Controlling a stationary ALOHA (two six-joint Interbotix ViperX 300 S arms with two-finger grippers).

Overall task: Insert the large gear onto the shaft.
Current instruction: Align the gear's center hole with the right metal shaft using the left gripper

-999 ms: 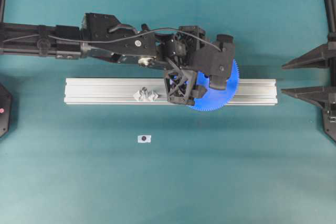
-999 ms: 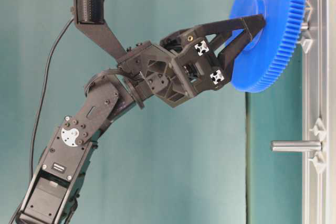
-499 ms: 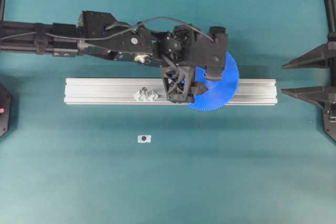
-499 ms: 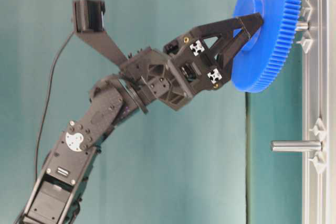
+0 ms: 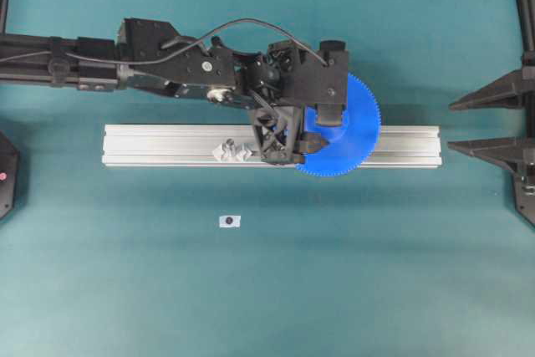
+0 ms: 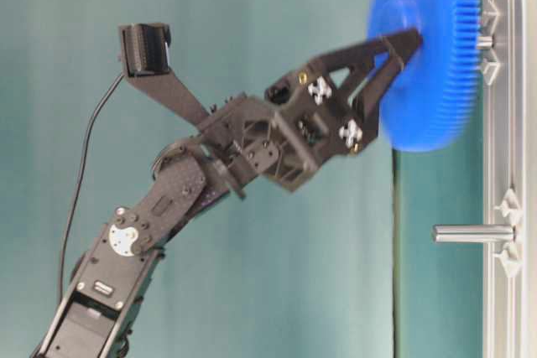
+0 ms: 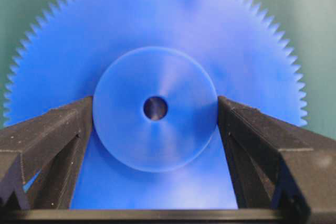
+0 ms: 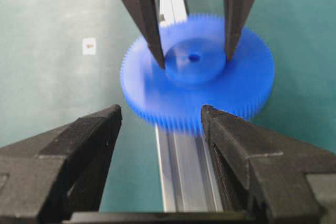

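- Counter (image 5: 267, 290): if the gear (image 5: 351, 135) slid off, it would drop here, near the middle, and need picking up again.
- Rail (image 5: 167, 144): it lies loose across the counter, so a sideways tug from the arm could shift it.
- Left gripper (image 6: 401, 58): it is spread either side of the hub (image 7: 155, 129), close beside it. The gear is blurred while the fingers are sharp, so it seems unclamped. A crooked retreat could catch the hub and drag the gear back off.
- Right gripper (image 8: 160, 116): it is wide and empty at the counter's right edge, too far away to steady anything.
- Gear: it sits over the rail's right half, on the shaft (image 6: 484, 40). It looks not quite pressed home, so it could tilt, bind or wobble.
- Shaft: it is thin against the broad disc, so an off-axis push might bend it.
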